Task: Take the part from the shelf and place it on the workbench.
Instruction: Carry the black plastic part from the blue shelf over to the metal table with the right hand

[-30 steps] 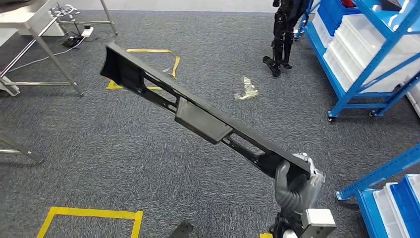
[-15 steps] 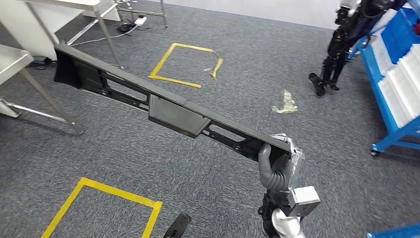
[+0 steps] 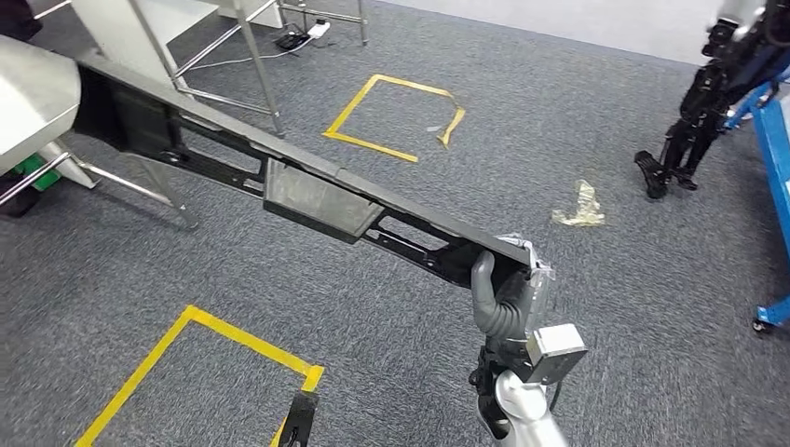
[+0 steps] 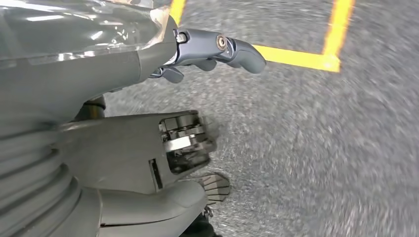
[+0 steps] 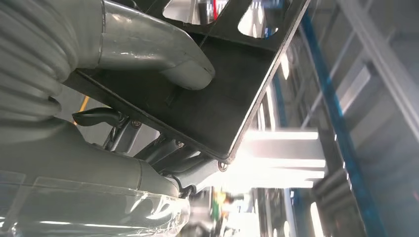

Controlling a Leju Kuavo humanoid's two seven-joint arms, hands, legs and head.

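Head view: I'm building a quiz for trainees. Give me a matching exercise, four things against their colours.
Things:
1. long part gripped by the right hand
2. floor tape square
3. carpet
4. shelf frame

Colours:
A. blue
B. grey
C. black
D. yellow

Pairs: 1-C, 2-D, 3-B, 4-A

Grey carpet (image 3: 279,298) marked with yellow tape squares (image 3: 396,116). Steel table legs (image 3: 261,88) at upper left; a blue rack (image 3: 773,130) at right.
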